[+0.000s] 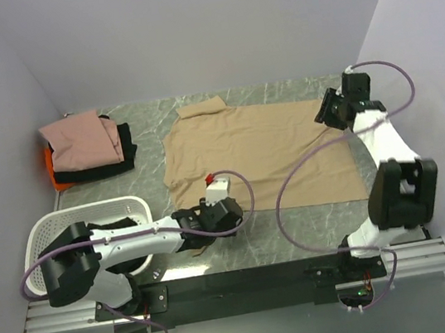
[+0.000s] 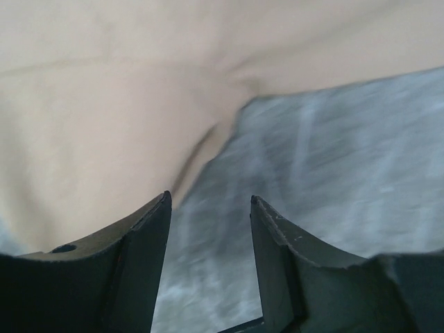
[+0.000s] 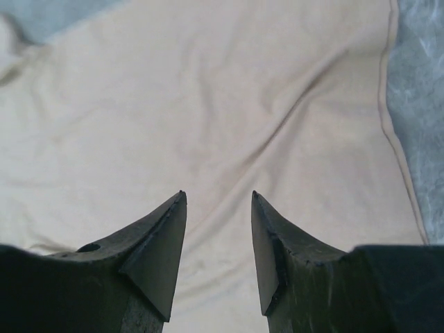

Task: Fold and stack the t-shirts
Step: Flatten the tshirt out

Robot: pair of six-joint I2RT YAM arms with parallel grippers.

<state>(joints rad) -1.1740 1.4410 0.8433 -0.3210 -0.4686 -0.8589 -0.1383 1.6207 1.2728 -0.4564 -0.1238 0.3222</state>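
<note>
My left fingers (image 2: 147, 236) are parted to a moderate gap with nothing between them; bare worktop (image 2: 333, 180) shows through the gap. They sit low at the near-left corner of the tan t-shirt (image 1: 255, 157), whose edge lies just ahead of the tips. I cannot confirm contact with the cloth, as that view is blurred.

My right fingers (image 3: 163, 243) are parted likewise and hold nothing. They are poised over the shirt's cloth near its far-right corner, with the hem running along to one side.

The tan t-shirt lies spread flat in the middle of the worktop.

At the far left is a folded stack: pink t-shirt (image 1: 81, 141) on top, black t-shirt (image 1: 124, 154) beneath, orange t-shirt (image 1: 56, 176) showing at the stack's left side.

A white basket (image 1: 87, 213) stands at the near left, beside my left arm.
</note>
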